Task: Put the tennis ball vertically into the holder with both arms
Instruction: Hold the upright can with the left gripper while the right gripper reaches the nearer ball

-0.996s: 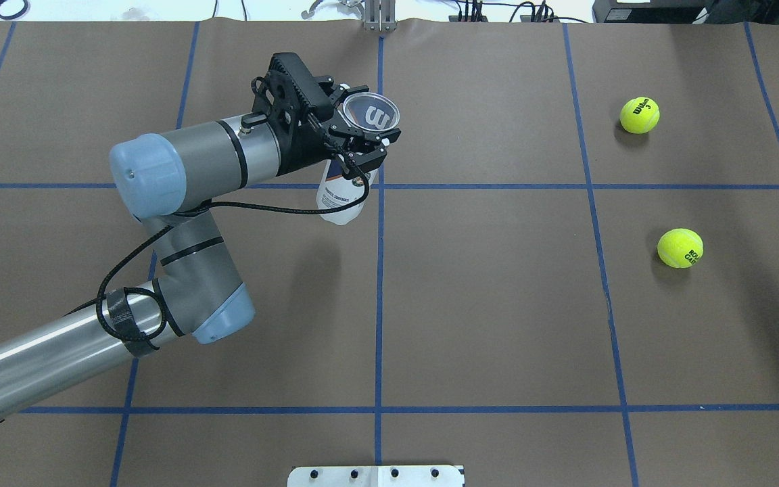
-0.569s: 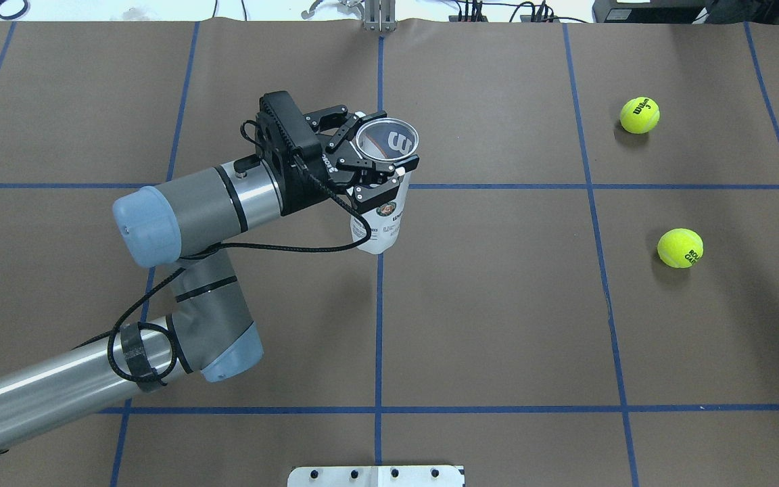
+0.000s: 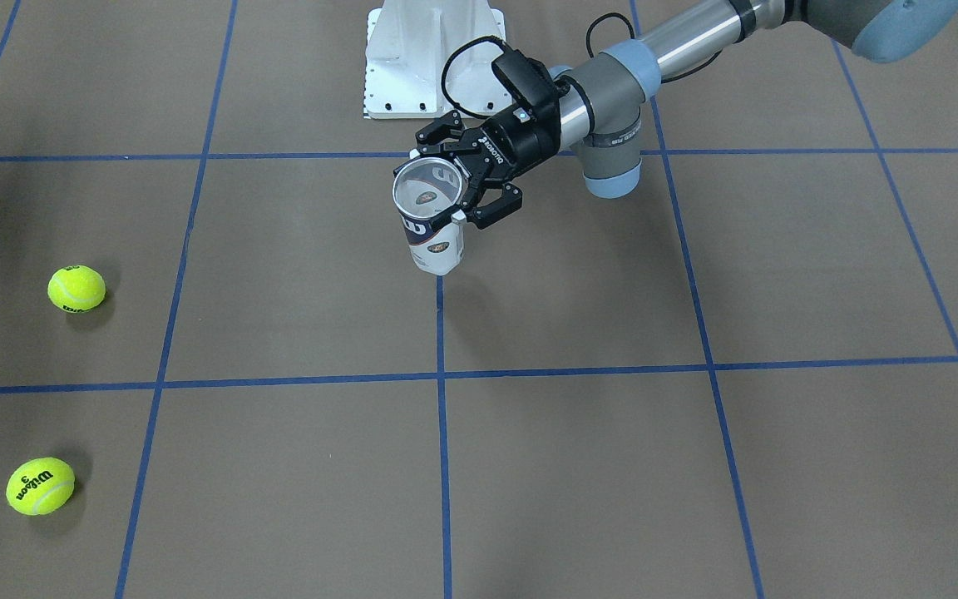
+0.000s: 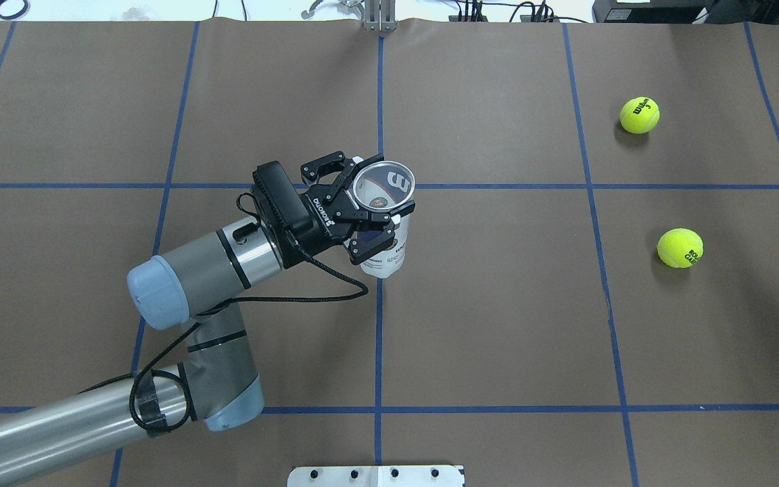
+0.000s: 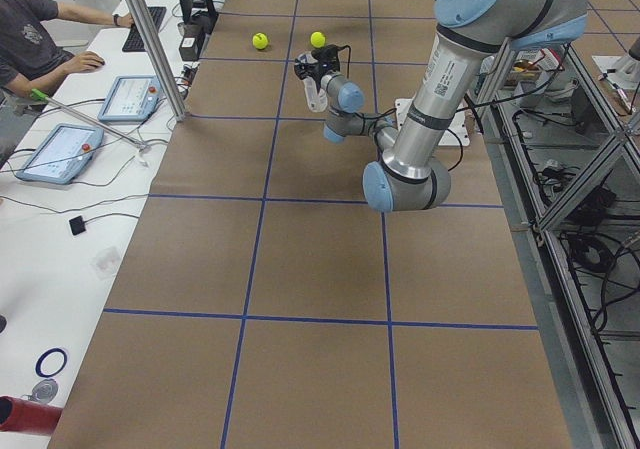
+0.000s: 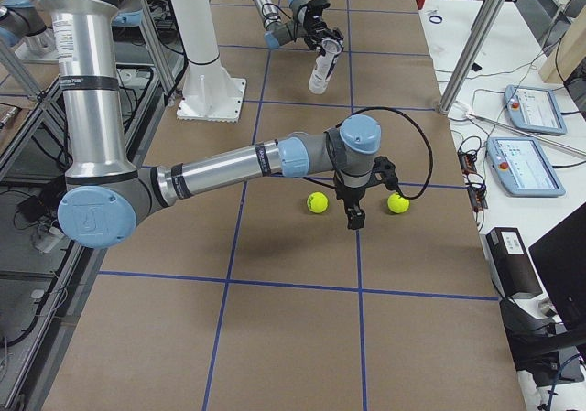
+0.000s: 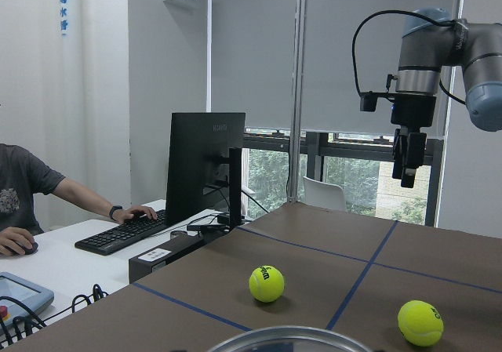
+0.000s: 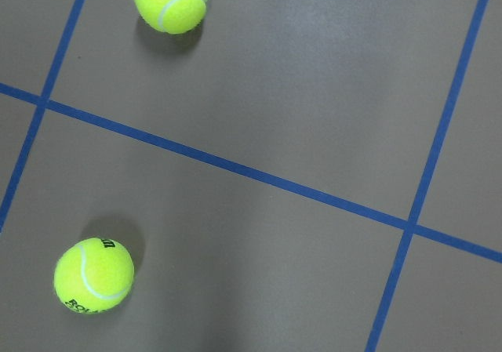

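- Two fingers of my left gripper (image 4: 377,204) are clamped on the holder (image 4: 385,187), one on each side, just under its silver rim.
- The holder hangs close to upright, its long axis near vertical. The open mouth faces up and the closed base faces down toward the table (image 4: 498,318). The base is clear of it.
- It sits over the blue centre line (image 4: 377,338), near the table's middle and out ahead of the white pedestal base (image 3: 433,58).
- My right gripper (image 6: 353,217) points straight down above the table; how far its jaws stand apart I cannot tell.
- From the right side view it shows between the Wilson ball (image 4: 640,115) and the nearer ball (image 4: 679,247). Both lie on the table, well apart from the holder.
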Robot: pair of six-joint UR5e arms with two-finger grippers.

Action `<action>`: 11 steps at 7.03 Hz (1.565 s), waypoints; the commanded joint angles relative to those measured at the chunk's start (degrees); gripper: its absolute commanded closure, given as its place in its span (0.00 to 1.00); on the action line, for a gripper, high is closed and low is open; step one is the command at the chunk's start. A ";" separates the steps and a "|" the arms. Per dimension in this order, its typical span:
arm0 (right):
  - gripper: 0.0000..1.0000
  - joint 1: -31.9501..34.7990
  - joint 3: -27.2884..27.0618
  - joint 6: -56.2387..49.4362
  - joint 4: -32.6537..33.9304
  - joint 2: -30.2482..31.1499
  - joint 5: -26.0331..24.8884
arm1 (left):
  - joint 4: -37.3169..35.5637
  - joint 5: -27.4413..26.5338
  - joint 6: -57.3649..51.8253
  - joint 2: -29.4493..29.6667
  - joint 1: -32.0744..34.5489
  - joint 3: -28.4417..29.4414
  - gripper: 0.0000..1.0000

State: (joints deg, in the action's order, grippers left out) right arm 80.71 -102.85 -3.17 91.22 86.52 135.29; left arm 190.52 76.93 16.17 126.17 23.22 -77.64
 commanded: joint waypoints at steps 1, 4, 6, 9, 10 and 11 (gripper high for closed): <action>0.00 -0.55 0.19 0.10 -0.61 0.05 1.81 | 4.76 -3.27 -4.63 0.40 -1.86 3.19 0.30; 0.00 -2.66 -0.07 5.81 -0.87 -0.39 3.49 | 6.62 -3.45 -5.19 0.74 -3.70 4.25 0.30; 0.00 -3.54 -0.24 6.25 -0.87 -0.56 3.49 | 6.53 -3.54 -5.27 1.27 -4.05 4.77 0.26; 0.00 -9.41 0.19 14.75 -2.88 -2.06 2.79 | 6.71 -4.24 -5.27 1.98 -4.23 6.09 0.26; 0.00 -12.30 0.89 17.82 -3.07 -2.05 1.65 | 6.71 -4.24 -5.27 1.98 -4.23 6.09 0.25; 0.00 -15.55 1.16 20.72 -3.33 -1.62 -0.27 | 6.71 -4.24 -5.27 2.06 -4.23 6.09 0.25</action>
State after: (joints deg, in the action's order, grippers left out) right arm 69.05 -102.19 13.76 88.39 84.60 136.99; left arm 197.22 72.70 10.90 128.15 18.99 -71.59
